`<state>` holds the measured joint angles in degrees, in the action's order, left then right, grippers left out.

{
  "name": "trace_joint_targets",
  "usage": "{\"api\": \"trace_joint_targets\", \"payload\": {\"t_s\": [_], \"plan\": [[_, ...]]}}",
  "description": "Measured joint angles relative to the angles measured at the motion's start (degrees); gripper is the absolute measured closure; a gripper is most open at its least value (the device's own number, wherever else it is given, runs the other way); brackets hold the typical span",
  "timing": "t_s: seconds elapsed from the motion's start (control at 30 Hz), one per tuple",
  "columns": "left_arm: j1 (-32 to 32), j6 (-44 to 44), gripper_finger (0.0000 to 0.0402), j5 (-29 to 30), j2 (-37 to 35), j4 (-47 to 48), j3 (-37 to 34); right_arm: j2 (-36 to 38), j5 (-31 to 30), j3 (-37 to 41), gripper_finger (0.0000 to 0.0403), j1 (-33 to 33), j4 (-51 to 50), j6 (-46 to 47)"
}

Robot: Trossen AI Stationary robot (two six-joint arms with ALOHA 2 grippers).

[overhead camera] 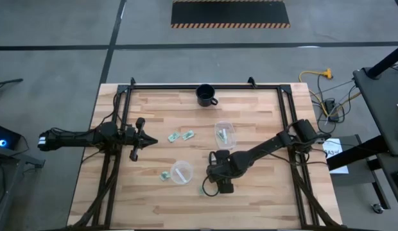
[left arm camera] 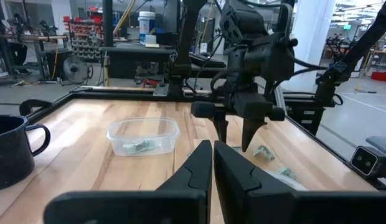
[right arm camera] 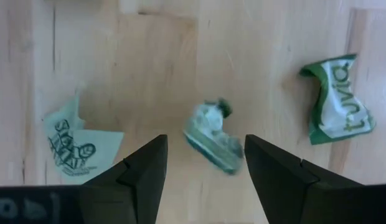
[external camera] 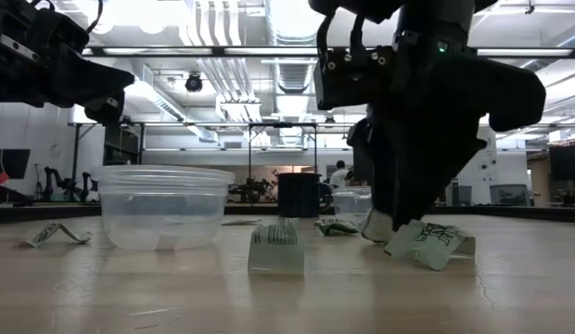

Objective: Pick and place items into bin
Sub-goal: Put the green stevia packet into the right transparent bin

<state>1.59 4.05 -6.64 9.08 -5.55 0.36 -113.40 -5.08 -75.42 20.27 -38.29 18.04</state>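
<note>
The right gripper (right arm camera: 205,165) hangs half open over a crumpled packet (right arm camera: 211,135), two more packets (right arm camera: 339,99) flanking it; the nearest clear tub (overhead camera: 181,172) sits just beside. The left gripper (overhead camera: 152,140) waits pinched shut; black mug (overhead camera: 206,95) far off.

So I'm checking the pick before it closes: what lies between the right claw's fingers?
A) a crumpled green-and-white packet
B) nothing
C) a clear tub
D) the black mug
A: the right wrist view shows the open right claw straddling a crumpled green-and-white packet on the wood.
</note>
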Motion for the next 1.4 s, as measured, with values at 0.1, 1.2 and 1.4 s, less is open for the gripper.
{"api": "trace_joint_targets", "payload": {"t_s": [0.1, 1.2, 1.4], "plan": [[0.01, 0.0, 0.0402, -0.02, -0.08, -0.01, 0.0, 0.0, -0.06, 0.06, 0.0197, -0.02, -0.66, 0.13], [0.0, 0.02, 0.0402, -0.02, -0.11, 0.01, 0.0, 0.52, 0.76, -1.42, 0.0197, -0.04, -1.64, -28.95], [0.0, 0.0, 0.0402, -0.02, -0.08, 0.02, 0.0, 0.52, 0.61, -1.44, 0.0197, -0.22, 0.08, -32.65]]}}
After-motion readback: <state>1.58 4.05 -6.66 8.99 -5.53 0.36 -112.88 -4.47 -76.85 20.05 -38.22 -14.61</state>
